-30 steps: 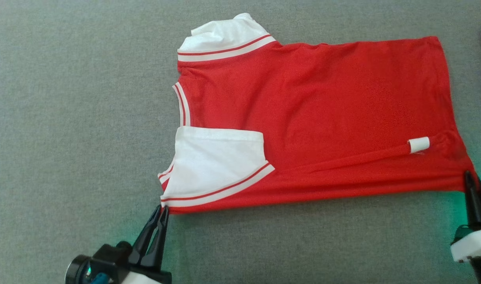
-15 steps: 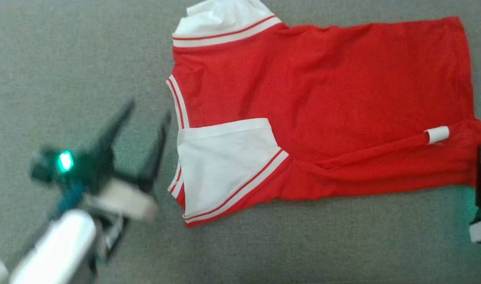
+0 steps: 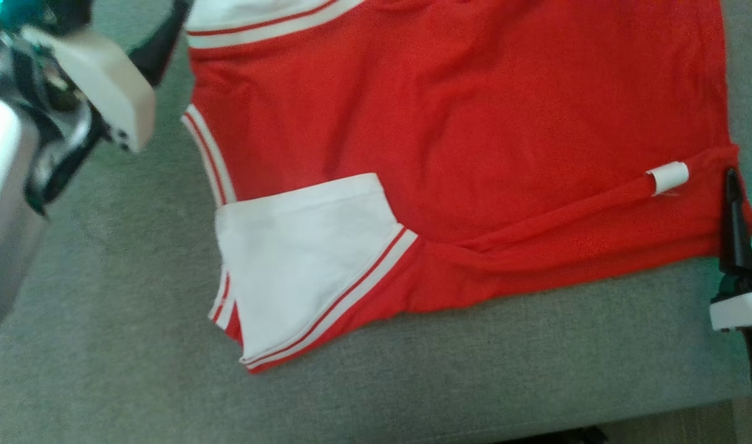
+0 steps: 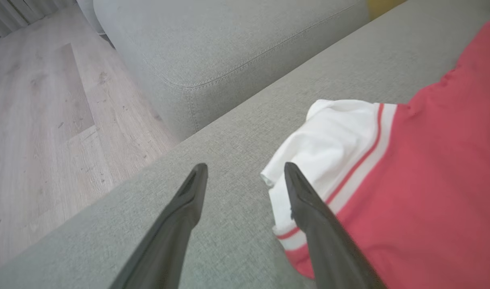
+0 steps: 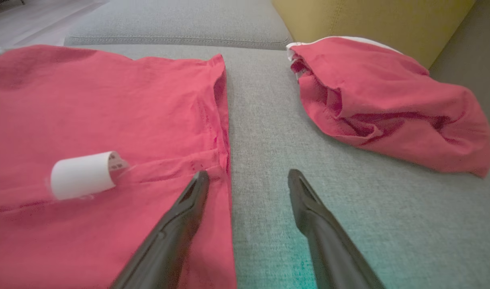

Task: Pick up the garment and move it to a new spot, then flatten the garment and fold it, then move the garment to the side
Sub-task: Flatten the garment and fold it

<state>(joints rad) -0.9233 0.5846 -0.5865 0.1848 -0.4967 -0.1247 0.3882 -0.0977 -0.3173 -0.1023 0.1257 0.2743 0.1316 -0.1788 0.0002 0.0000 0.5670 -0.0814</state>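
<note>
The garment point(image 3: 474, 123) is a red shirt with white sleeves, spread flat on the grey sofa seat point(image 3: 105, 345). A white label point(image 3: 669, 177) lies rolled on it near the right hem. My left gripper point(image 4: 245, 168) is open beside the far white sleeve point(image 4: 333, 136), with one finger point(image 4: 309, 204) over the sleeve's edge. In the head view that arm is at the top left, one dark finger point(image 3: 166, 37) by the sleeve. My right gripper point(image 5: 247, 173) is open at the hem corner point(image 5: 217, 160), holding nothing; its finger point(image 3: 733, 222) stands at the head view's right edge.
A second red garment point(image 5: 389, 104) lies crumpled on the seat to the right, against a yellow cushion point(image 5: 369, 20). Another grey cushion point(image 4: 229, 40) and wooden floor point(image 4: 48, 120) lie beyond the seat's left end. The seat's front edge point(image 3: 598, 419) runs along the head view's bottom.
Both grippers have opened and let go of the garment's near corners. My left arm has swung up to the far sleeve. The head camera has shifted, and the near edge has slackened.
</note>
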